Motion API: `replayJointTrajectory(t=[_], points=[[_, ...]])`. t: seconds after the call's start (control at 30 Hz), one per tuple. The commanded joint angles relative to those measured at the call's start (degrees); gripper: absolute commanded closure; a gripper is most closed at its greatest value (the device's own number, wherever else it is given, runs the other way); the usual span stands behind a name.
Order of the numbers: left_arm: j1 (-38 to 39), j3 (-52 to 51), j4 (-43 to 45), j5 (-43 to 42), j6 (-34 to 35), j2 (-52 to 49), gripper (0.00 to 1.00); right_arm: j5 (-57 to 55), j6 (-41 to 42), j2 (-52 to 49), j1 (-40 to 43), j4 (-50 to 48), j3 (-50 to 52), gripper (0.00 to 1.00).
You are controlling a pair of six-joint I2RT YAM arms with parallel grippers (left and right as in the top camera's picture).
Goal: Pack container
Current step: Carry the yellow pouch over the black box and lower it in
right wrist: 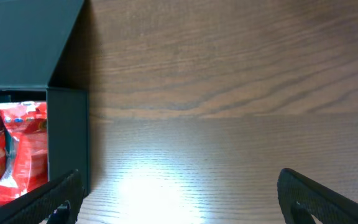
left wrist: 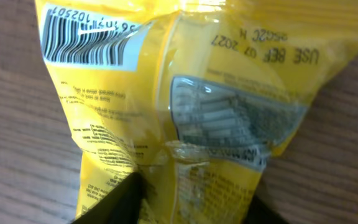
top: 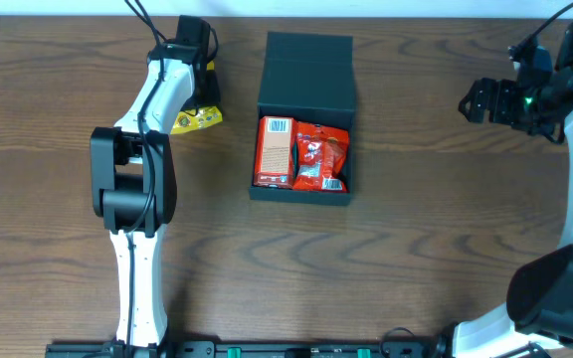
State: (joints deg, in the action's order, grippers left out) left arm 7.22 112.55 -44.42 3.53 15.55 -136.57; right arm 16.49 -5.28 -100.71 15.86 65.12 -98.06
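The container (top: pixel 301 196) lies at the middle of the surface (top: pixel 416 259), midway between the two arms, presumably so that either arm can reach it; its lid (top: pixel 309 65) is folded back flat on the far side, so the cavity is left open from above. Two items are already laid in side by side: an orange-red box (top: pixel 275 151) against the left wall and a red snack bag (top: pixel 323 159) filling the right half; little free room is judged to remain.

A yellow packet (top: pixel 199 119) lies on the surface well left of the container, under the left arm (top: pixel 157 94); in the left wrist view its crinkled lower end (left wrist: pixel 185 155) is seen running down between the left jaws, whose dark tips show at either side of it. Whether the left jaws are pressed onto the film or only set around it cannot be told; the packet is narrowed there, which suggests a pinch. The container is well to the right of these jaws and out of that view.

The right jaws are spread wide and empty above bare surface, apparently kept aside; the container's right wall (right wrist: pixel 67 137) is seen just beside their left tip.
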Motion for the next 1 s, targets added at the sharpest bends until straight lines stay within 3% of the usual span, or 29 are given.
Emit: replayJointTrajectory(t=[0.0,0.07,0.2,0.4,0.6,0.97], points=[[0.0,0.8,-2.8,-0.9,3.0,-1.0,0.75,-0.2,-2.3,-0.2,0.3,-0.6,0.4,0.01],[0.1,2.3,-4.6,-1.1,3.0,-0.2,0.85,-0.6,-2.7,-0.2,0.3,-1.3,0.4,0.01],[0.5,6.8,-9.1,-1.2,4.6,3.3,0.94,-2.3,-2.7,-0.2,0.4,-4.0,0.4,0.01],[3.8,10.2,-13.2,-1.1,4.9,11.6,0.94,-3.5,-2.5,-0.2,1.4,-7.7,0.4,0.01],[13.1,10.2,-13.8,0.5,5.2,19.2,0.94,-3.5,-2.4,-0.2,4.7,-9.1,0.4,0.01],[33.0,10.2,-22.2,4.9,20.1,13.5,0.94,-3.6,3.1,-0.6,13.6,-12.3,0.4,0.01]])
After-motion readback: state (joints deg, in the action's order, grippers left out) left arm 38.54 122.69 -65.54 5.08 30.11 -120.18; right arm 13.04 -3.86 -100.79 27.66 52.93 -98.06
